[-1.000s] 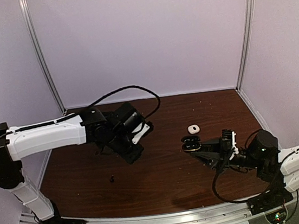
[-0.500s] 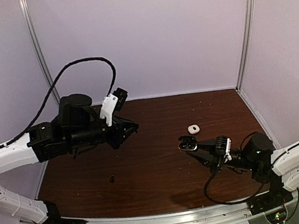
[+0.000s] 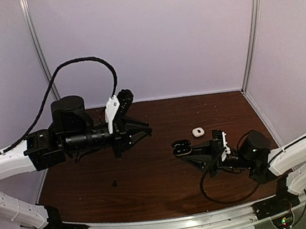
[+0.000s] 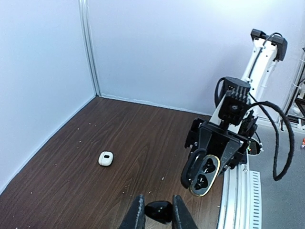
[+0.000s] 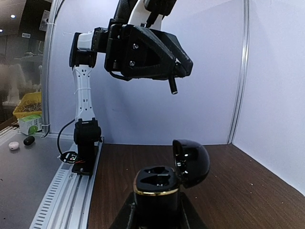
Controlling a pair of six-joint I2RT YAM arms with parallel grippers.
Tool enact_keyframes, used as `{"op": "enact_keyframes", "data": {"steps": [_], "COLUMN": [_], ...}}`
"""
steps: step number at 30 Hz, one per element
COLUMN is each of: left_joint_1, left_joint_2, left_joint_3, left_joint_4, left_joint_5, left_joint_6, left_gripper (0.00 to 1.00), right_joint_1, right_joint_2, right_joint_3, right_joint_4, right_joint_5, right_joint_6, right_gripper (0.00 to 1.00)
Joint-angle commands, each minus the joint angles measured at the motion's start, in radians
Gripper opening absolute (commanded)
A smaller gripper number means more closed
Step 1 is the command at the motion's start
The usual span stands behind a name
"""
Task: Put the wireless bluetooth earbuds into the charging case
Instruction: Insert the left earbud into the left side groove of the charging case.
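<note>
Low in the left wrist view, the left fingers (image 4: 137, 215) clench a black earbud (image 4: 158, 211). The charging case (image 4: 202, 172), open and grasped by the right fingers (image 5: 124, 217), lies up and right, sockets turned toward it; the left arm probably must close in.

black earbud (image 4: 158, 211) pinched aloft, black charging case (image 5: 159, 183) open, empty

Top looks down; 2 facing wrist views share charging case (image 4: 204, 172).

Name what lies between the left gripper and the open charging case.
Nothing: top view shows bare table between left gripper, holding black earbud, and charging case.
</note>
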Motion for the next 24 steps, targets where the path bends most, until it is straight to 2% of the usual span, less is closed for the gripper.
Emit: {"op": "enact_keyframes", "data": {"steps": [1,4,9,24], "left_joint_1": [-0.014,-0.021,-0.051,-0.091], "left_joint_2": [-0.016,-0.009,0.013,0.100], "left_joint_3": [0.000,-0.002,0.005,0.039], "left_joint_4": [0.078,0.080,0.080,0.073], "left_joint_5": [0.108,0.140,0.163,0.157], "left_joint_6": [0.072,0.084,0.114,0.150], "left_gripper": [0.06,0.06,0.05,0.04], "right_joint_1": [-0.029,-0.045,-0.048,-0.048], "right_joint_2": [0.040,0.072,0.094,0.119], "right_joint_3": [0.032,0.039,0.045,0.068], "right_joint_4": [0.078,0.133,0.176,0.177], "right_joint_5": [-0.114,-0.165,-0.173,-0.189], "right_joint_6": [0.170,0.238,0.258,0.273], "right_gripper": [0.00,0.00,0.00,0.00]}}
